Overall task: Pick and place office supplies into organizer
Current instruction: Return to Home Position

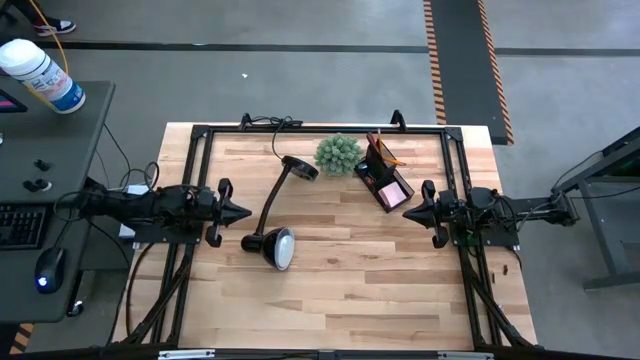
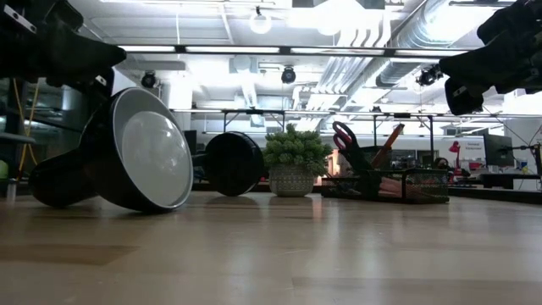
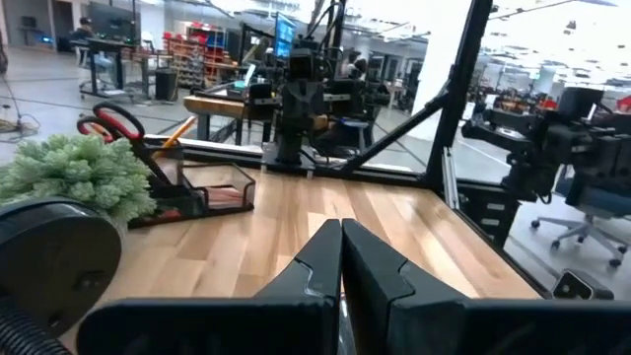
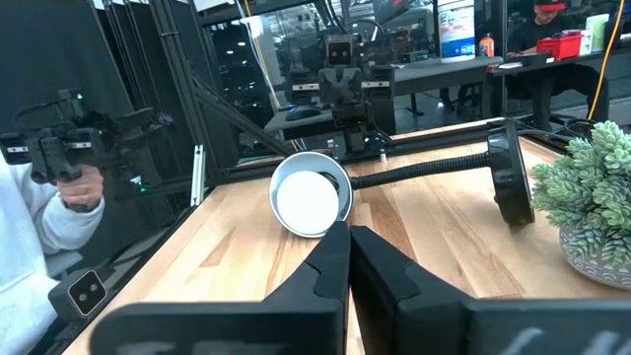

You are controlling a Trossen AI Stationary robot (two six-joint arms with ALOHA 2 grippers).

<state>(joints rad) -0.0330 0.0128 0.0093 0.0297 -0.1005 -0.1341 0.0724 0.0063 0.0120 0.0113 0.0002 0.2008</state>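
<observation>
The dark organizer (image 1: 385, 180) stands on the table's far right part, with red-handled scissors (image 3: 116, 122), an orange pencil (image 1: 388, 152) and a pink sticky-note pad (image 1: 393, 193) inside it. In the low view the organizer (image 2: 385, 182) sits right of the plant, the scissors (image 2: 345, 140) standing up out of it. My left gripper (image 1: 245, 212) hovers shut at the table's left, beside the lamp. My right gripper (image 1: 408, 212) hovers shut at the right, just near of the organizer. A binder clip does not show.
A black gooseneck desk lamp lies tipped on the table, its head (image 1: 280, 247) near the middle and its round base (image 1: 300, 167) farther back. A green plant (image 1: 338, 153) stands left of the organizer. A person's hand (image 4: 79, 187) shows beyond the table's edge.
</observation>
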